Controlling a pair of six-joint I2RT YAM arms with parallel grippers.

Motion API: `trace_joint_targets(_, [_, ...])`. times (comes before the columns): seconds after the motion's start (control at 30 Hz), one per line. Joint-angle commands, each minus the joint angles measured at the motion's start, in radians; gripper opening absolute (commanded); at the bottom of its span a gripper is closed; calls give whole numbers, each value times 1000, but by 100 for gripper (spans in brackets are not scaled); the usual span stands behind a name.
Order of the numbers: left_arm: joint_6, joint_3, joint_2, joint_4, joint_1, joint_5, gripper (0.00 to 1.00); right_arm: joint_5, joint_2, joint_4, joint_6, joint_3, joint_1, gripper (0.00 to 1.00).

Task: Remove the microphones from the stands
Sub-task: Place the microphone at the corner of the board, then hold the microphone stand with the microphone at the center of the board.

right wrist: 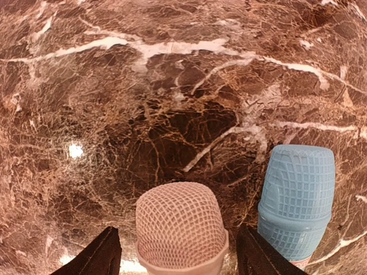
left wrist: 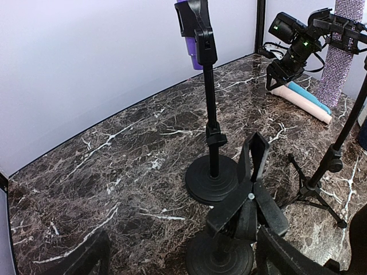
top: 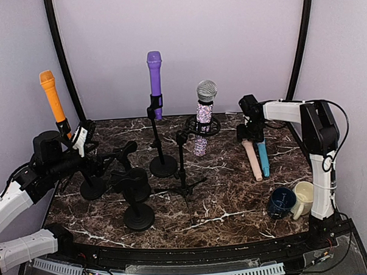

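R gripper (top: 250, 136) is hanging nose-down at far right of the bench (top: 223, 203). Its jaws are standing apart either side of the pink mic (top: 253, 160) head w/ clear gaps both sides, so it's released, clamping nothing. Pink mic is lying flat on the marble, long axis running far-to-near, w/ the blue mic (top: 263, 159) lying parallel just beside it on the outer side; both are already off stands. L gripper (top: 83, 137) is sitting wide open too, holding nothing, at far left just beside the lower end of the orange mic (top: 51, 97), which is leaning up-and-left in its clip. Mics still on stands: orange, the purple mic (top: 155, 78) upright in a clip mid-bench, and the glitter mic (top: 202, 121) standing near-vertical thru the ring of the tripod stand (top: 182, 174). Prob next for R arm, judging by reach: glitter mic, lying to its left at approx same depth, nearer R than L. Its axis is upright, so it's likely needing a side approach, then a straight lift out of the ring. Room btwn R gripper and ring is looking open, but tripod legs are spreading toward the near side and two cups (top: 282, 201) are sitting near right. Orange is looking like L arm's job; empty stands (top: 138, 206) are crowding near-left, leaving L less room to swing.
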Motion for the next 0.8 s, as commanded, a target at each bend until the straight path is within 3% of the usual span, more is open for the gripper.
trace_joint_targets(0.0, [16,-9,-12,2,2,8,89,0,5,22,-1,14,3,74])
trace_joint_targets(0.2, [17,-9,-13,2,2,8,89,-24,-20,34,14,11,3,88])
trace_joint_targets(0.77, [4,43,-22,13,2,-60,89,-78,-171,46,25,-24,3,98])
